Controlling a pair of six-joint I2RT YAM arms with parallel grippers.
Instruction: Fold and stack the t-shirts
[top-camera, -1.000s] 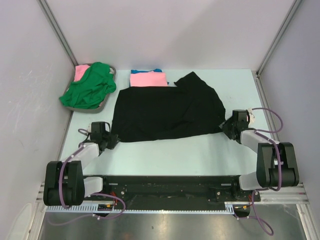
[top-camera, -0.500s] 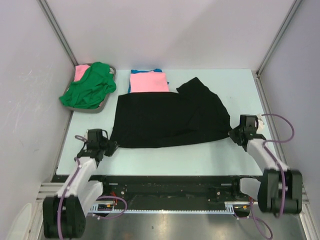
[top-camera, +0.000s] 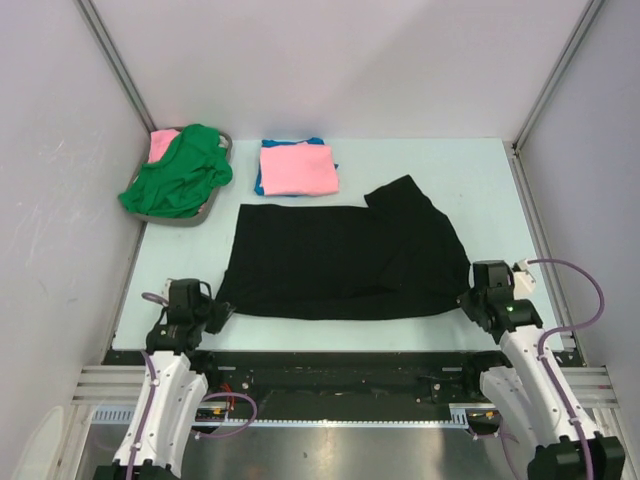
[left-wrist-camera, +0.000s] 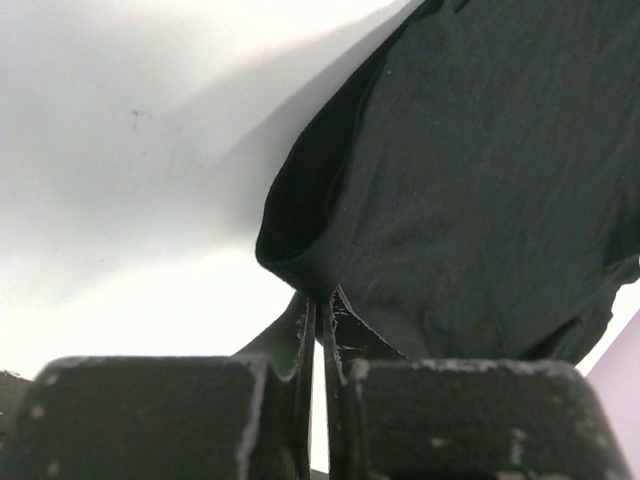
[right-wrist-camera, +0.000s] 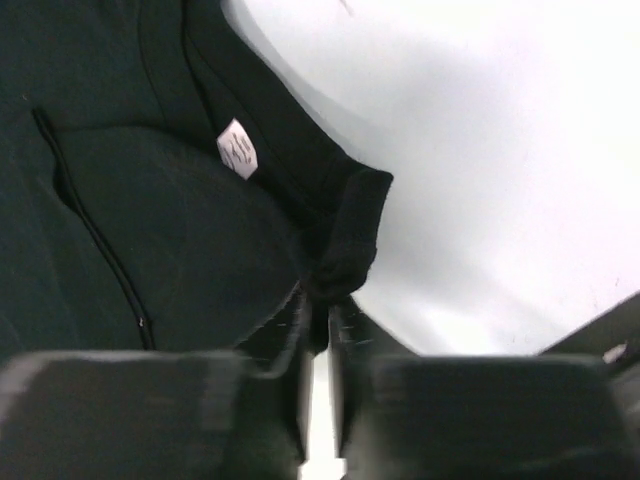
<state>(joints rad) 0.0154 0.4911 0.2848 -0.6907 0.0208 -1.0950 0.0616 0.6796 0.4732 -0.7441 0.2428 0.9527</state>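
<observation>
Large black t-shirt (top-camera: 345, 262) spread flat across the near middle of the pale table (top-camera: 480, 180), long way running left to right, one flap folded up and over at the far-right corner. Small white label (right-wrist-camera: 237, 148) on the hem near that end, plain in the right wrist view.

Near-left corner of the cloth pinched in the left tool (top-camera: 218, 312), jaws pressed together on a bunched fold of black fabric, cloth raised off the table just there in the left wrist view. Near-right corner pinched in the right tool (top-camera: 468, 300), jaws together on a thick rolled hem, rest of the fabric stretching away to the left in that wrist view. Both tools low, near the front edge of the table, well apart, one at each end of the shirt.

Beyond the far edge of the black cloth, near it but apart: folded pink t-shirt (top-camera: 297, 168), a neat rectangle, stacked on a folded blue t-shirt (top-camera: 258, 186) showing only as a thin rim at the left and far sides.

Far-left corner of the table: grey tray (top-camera: 203, 217) holding a crumpled green t-shirt (top-camera: 180, 172), spilling over the near rim, with a second pink t-shirt (top-camera: 162, 143) peeking out behind it.

Plain pale walls (top-camera: 330, 60) on three sides.
</observation>
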